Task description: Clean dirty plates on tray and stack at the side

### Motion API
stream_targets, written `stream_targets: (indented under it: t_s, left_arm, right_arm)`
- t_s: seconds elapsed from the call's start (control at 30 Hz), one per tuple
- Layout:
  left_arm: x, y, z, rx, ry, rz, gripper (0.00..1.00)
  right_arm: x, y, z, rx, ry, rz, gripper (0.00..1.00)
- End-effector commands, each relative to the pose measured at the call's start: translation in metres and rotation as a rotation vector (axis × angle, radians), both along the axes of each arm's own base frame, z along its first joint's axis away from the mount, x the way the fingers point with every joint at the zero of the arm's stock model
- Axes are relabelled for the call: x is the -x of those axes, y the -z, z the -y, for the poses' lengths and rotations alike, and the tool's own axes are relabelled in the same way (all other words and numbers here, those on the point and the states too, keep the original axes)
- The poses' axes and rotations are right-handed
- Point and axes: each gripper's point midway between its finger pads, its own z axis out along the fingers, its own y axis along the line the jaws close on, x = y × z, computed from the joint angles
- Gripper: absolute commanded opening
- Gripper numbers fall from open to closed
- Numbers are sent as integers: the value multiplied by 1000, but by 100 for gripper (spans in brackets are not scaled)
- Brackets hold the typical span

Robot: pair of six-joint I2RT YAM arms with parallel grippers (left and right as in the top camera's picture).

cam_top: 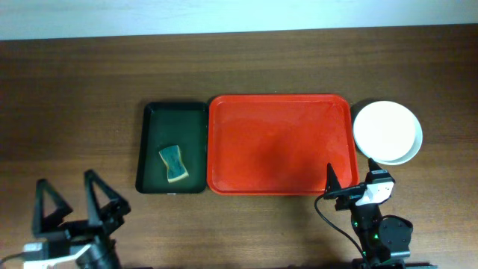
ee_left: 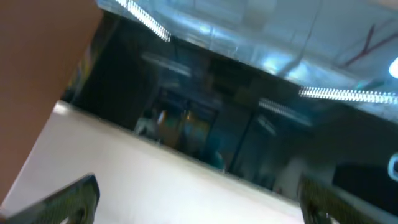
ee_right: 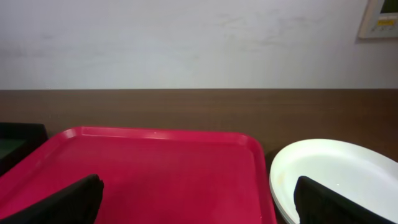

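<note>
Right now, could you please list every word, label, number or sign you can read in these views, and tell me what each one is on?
No text can be read in any view.
wall panel, right wrist view: a small display with markings, too small and blurred to read.
red tray, plates, green tray, sponge: no print visible.
Left wrist view: blurred ceiling lights only, no legible sign.

Stacked plates (cam_top: pixel 387 131) right of tray (cam_top: pixel 280 146); sponge (cam_top: pixel 174 163) in smaller tray (cam_top: pixel 191 125), left.
</note>
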Motion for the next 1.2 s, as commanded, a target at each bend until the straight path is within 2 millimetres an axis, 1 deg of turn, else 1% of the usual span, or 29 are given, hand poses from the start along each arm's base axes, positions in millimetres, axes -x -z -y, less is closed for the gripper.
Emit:
stream_targets:
  t_s: [0.0, 0.1, 0.37, 0.5, 0.63, 0.77, 0.8, 0.83, 0.93, 1.0, 1.03, 1.17]
  left_arm:
    - [-13, 24, 4, -8, 20, 16, 99]
    - [-24, 47, 4, -8, 21, -17, 99]
    - [-47, 98, 4, -8, 21, -133, 99]
    - [-57, 121, 5, -10, 25, -229, 99]
    - [-69, 161, 5, -9, 25, -402, 99]
    - [-76, 213, 10, -17, 55, -619, 99]
    - [-76, 222, 12, -20, 65, -657, 99]
    - [-75, 228, 13, -25, 69, -682, 99]
    - [-77, 227, 25, -167, 104, -697, 99]
    - [-78, 230, 39, -329, 151, -717, 99]
    - [-78, 231, 42, -364, 160, -718, 99]
    - [-78, 231, 43, -402, 152, -720, 99]
  right_arm:
    - [0, 2, 2, -3, 12, -4, 98]
    - [0, 2, 2, -3, 12, -4, 98]
    - [0, 2, 2, -3, 12, -4, 98]
    - [0, 2, 2, -3, 12, -4, 98]
    - [0, 2, 2, -3, 12, -4, 99]
    - [0, 2, 2, -3, 12, -4, 98]
    - [0, 2, 2, -3, 12, -4, 98]
    - [0, 2, 2, -3, 12, -4, 98]
    - [0, 2, 2, -3, 12, -4, 98]
    - [0, 2, 2, -3, 12, -4, 98]
    - [0, 2, 2, -3, 12, -4, 98]
    - [0, 2, 2, -3, 12, -4, 98]
